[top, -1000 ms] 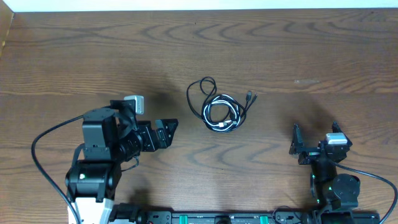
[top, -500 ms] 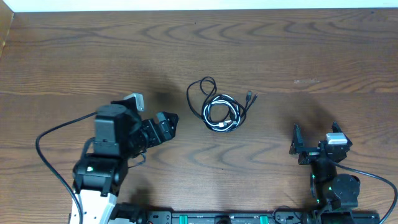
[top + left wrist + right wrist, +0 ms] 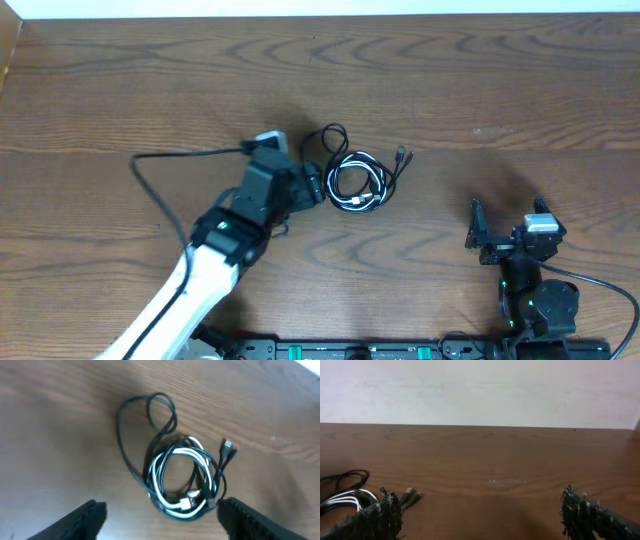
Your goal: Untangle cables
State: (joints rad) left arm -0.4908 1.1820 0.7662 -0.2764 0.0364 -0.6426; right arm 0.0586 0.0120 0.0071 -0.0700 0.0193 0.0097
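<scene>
The left tool (image 3: 313, 186) has reached the cables' (image 3: 358, 180) nine o'clock side, jaws apart, likely to straddle them; the right tool (image 3: 507, 215) rests apart.

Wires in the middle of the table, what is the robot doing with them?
The robot is meant to untangle them. The black and white cables lie in a knotted little bundle on the wooden table. The left gripper hovers right at the bundle with its jaws open, one finger on each side of it in the wrist view, holding nothing yet. The right gripper sits off to the side, open too, away from the cables.
</scene>
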